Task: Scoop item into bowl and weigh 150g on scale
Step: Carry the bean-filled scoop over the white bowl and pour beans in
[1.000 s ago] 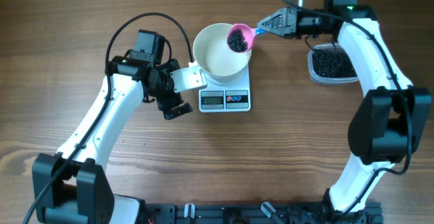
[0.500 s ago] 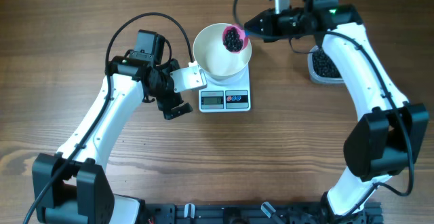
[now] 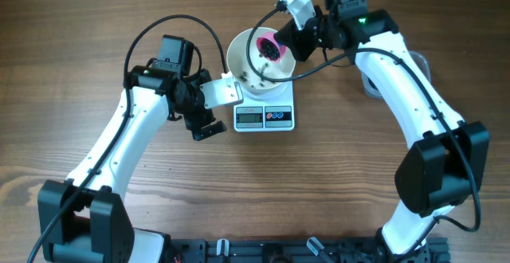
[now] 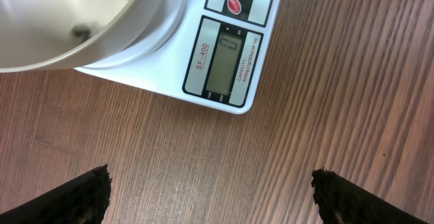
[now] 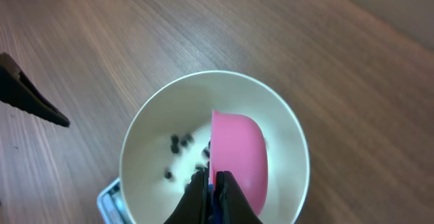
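The white bowl [image 3: 253, 73] stands on the white scale [image 3: 264, 117]. My right gripper [image 3: 287, 43] is shut on the blue handle of a pink scoop [image 3: 269, 48], which is tipped on its side over the bowl. In the right wrist view the scoop [image 5: 239, 156] hangs inside the bowl's rim [image 5: 139, 139], and a few black beads [image 5: 180, 142] lie scattered on the bowl's floor. My left gripper [image 3: 218, 110] is open just left of the scale, holding nothing. The left wrist view shows the scale's display [image 4: 227, 61] and the bowl's side [image 4: 61, 41].
The clear tub [image 3: 421, 62] with the bead supply sits at the back right, mostly hidden under my right arm. The left gripper's white camera mount is close to the bowl's left side. Bare wooden tabletop [image 3: 263, 183] lies in front of the scale.
My right arm has swung left over the bowl and rolled the scoop from level onto its side. Beads now lie in the bowl. The left arm has not moved.
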You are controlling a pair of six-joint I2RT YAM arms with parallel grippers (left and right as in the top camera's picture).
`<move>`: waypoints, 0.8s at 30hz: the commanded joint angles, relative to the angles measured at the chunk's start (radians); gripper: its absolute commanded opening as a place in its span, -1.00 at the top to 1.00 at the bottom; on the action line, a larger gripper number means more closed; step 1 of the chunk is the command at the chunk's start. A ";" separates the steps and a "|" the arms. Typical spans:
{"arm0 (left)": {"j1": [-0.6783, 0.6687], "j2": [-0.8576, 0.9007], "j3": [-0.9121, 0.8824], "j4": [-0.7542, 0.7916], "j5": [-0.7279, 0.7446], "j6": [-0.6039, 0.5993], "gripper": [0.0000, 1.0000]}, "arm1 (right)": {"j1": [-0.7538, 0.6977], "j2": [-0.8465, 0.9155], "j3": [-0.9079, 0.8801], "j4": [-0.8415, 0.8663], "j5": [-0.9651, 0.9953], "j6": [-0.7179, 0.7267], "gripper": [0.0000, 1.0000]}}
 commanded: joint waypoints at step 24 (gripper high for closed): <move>-0.005 -0.003 0.009 0.001 0.013 0.019 -1.00 | 0.027 -0.014 0.000 0.010 -0.021 -0.601 0.91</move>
